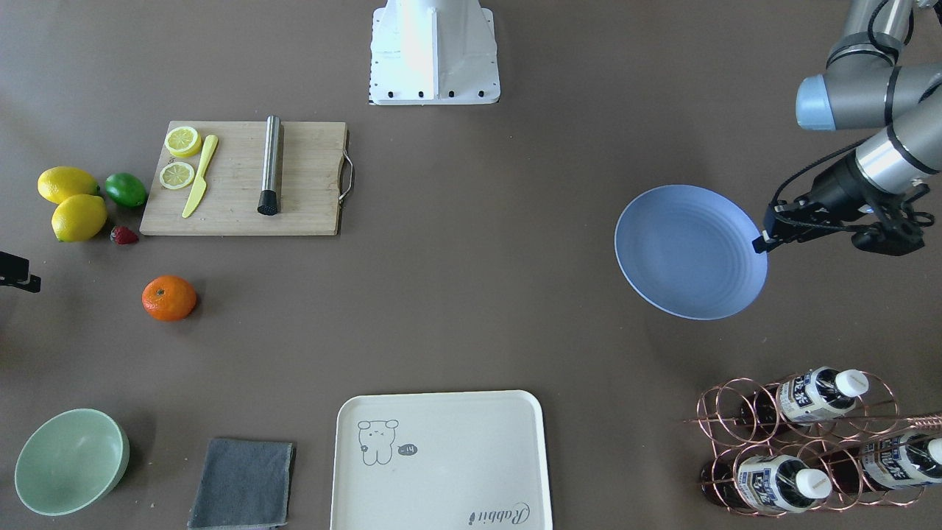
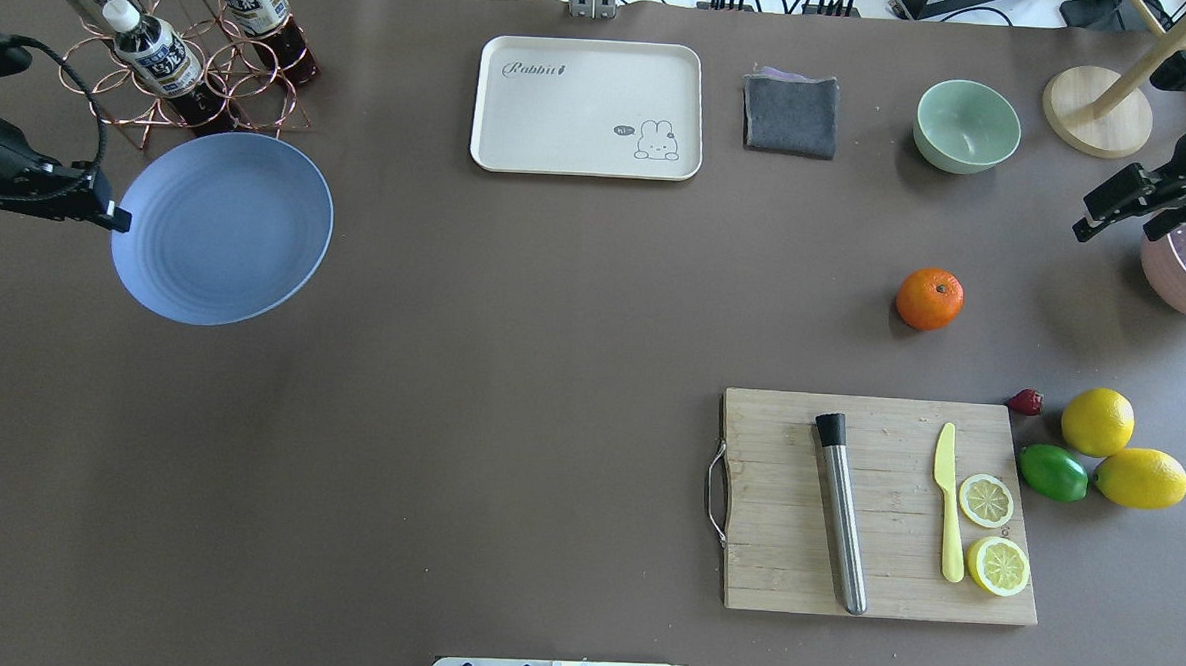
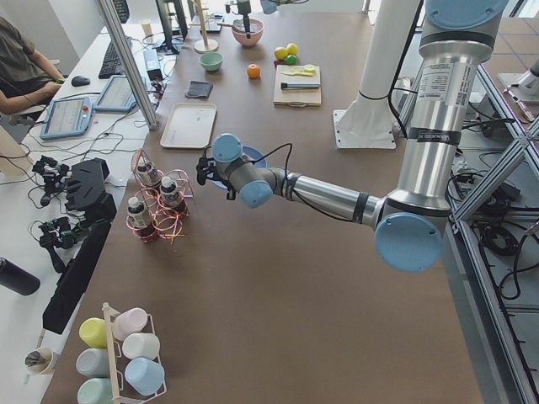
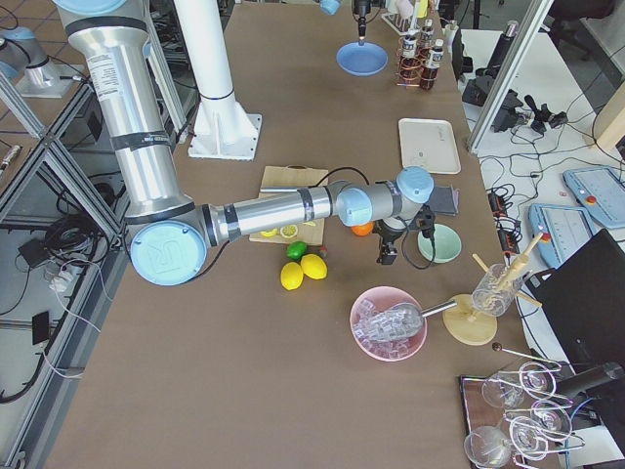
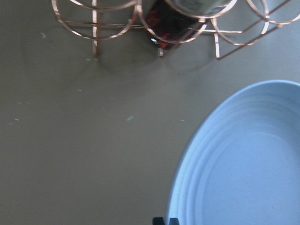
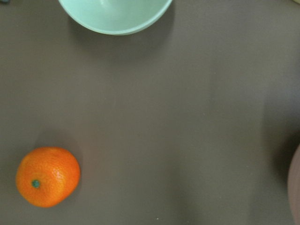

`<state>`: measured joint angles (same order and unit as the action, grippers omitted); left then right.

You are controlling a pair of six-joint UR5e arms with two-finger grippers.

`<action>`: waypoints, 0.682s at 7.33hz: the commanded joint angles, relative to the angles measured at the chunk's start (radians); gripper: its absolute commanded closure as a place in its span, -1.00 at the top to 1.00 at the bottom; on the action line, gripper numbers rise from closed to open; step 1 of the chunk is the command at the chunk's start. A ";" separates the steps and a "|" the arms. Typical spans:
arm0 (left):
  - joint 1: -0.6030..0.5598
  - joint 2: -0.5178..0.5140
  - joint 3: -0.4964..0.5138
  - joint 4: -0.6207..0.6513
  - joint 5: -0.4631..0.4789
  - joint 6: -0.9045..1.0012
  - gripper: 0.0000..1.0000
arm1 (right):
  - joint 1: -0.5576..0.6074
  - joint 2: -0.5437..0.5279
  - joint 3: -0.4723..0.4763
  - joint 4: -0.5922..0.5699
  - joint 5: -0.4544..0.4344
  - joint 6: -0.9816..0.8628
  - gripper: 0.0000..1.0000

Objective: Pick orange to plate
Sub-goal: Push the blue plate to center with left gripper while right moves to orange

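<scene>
The right gripper (image 2: 1080, 219) hangs spread and empty near the orange (image 2: 929, 299), which sits on the table (image 2: 553, 321) between the green bowl (image 2: 966, 126) and the cutting board (image 2: 881, 506) — well apart from the plate (image 2: 222, 227), whose rim the left gripper (image 2: 115, 220) pinches. The fruit looks light, firm-skinned and prone to roll — best taken from above, across its widest girth. Plate, bowl and tray (image 2: 588, 108) hold nothing.

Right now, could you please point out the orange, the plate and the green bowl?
orange (image 2: 930, 299): overhead exterior view, middle of its top.
plate (image 2: 222, 227): overhead exterior view, its bare centre.
green bowl (image 2: 966, 129): overhead exterior view, its bare inside.
</scene>
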<state>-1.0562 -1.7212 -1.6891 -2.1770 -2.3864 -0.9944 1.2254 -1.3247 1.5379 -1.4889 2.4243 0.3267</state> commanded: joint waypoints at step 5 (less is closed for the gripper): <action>0.511 -0.282 -0.092 0.185 0.516 -0.497 -1.00 | -0.222 0.051 -0.024 0.216 -0.183 0.359 0.99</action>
<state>-0.6319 -1.9563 -1.7799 -2.0575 -1.9800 -1.4623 1.0367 -1.2855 1.5155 -1.2801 2.2785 0.6624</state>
